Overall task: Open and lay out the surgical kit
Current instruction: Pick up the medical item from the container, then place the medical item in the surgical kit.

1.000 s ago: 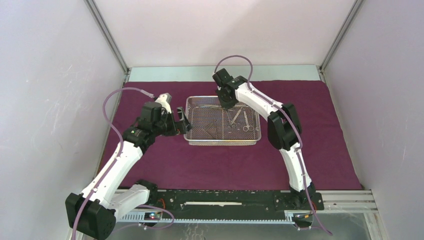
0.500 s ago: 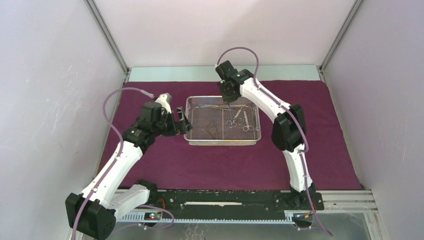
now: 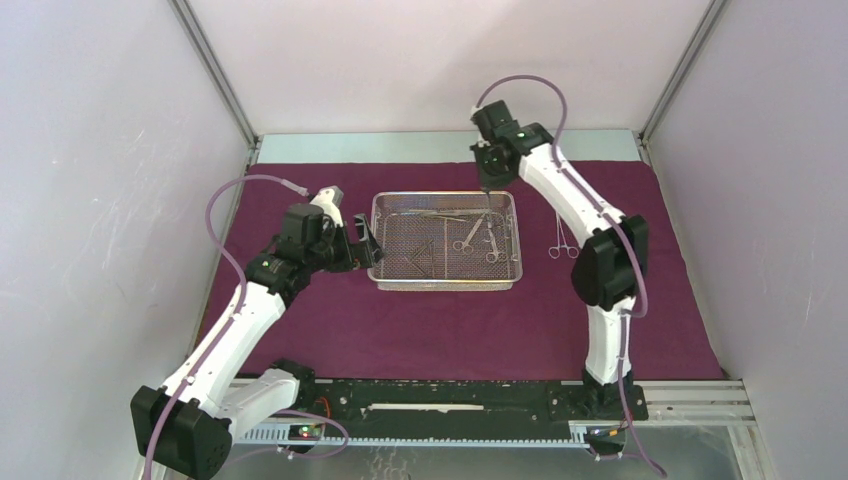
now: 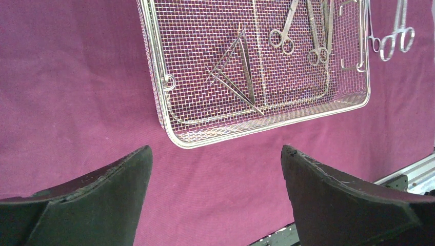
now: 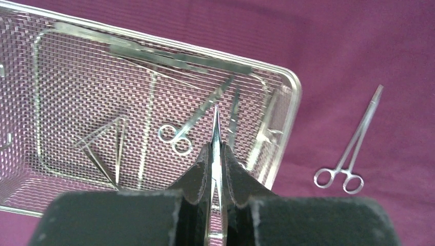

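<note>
Overhead, the wire-mesh tray (image 3: 446,285) sits mid-frame on the maroon cloth (image 3: 450,330), with ring-handled scissors (image 5: 202,109) and tweezers (image 4: 247,72) inside. The right tool (image 5: 217,154), above the tray's upper right corner, is clenched on a slim pointed steel instrument (image 5: 217,130). The left tool (image 4: 215,154) hangs released at the tray's left edge. One ring-handled clamp (image 3: 562,238) lies on the cloth, right of the tray.

Mesh tray (image 3: 446,287) on cloth (image 3: 400,330), centre; tweezers (image 4: 248,72) in tray's left half; ring-handled scissors (image 5: 202,109) in right half; clamp (image 5: 359,128) on cloth right of tray.
</note>
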Robot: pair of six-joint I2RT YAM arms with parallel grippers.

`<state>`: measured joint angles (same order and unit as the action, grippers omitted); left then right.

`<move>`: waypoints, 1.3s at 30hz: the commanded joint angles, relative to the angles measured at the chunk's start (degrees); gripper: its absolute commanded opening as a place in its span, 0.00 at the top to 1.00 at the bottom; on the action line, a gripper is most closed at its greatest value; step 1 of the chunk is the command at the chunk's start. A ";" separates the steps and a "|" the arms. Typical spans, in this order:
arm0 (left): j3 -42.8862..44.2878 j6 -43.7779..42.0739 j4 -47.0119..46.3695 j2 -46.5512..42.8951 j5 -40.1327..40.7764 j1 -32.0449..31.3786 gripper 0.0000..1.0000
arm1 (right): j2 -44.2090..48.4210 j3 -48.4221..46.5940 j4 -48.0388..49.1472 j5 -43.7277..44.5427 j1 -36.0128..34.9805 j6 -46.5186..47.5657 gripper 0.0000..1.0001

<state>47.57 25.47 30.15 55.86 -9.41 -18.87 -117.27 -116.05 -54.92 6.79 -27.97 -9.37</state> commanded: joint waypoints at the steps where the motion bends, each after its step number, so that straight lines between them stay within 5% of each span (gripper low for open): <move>1: -1.64 -0.52 -1.23 -0.66 -0.70 0.33 0.00 | 7.41 4.14 0.69 -1.28 4.20 0.84 1.00; 14: -1.60 -0.41 -1.50 -0.25 -1.24 0.32 0.00 | 14.52 16.82 6.10 -4.87 15.75 1.94 1.00; 39: -1.87 -0.42 -1.48 -0.03 -1.40 0.33 0.00 | 5.21 22.69 16.56 -3.19 19.13 4.11 1.00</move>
<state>47.55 25.47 30.13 55.88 -9.72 -18.87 -110.96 -93.25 -42.11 3.33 -9.43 -6.46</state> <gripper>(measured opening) 0.996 0.104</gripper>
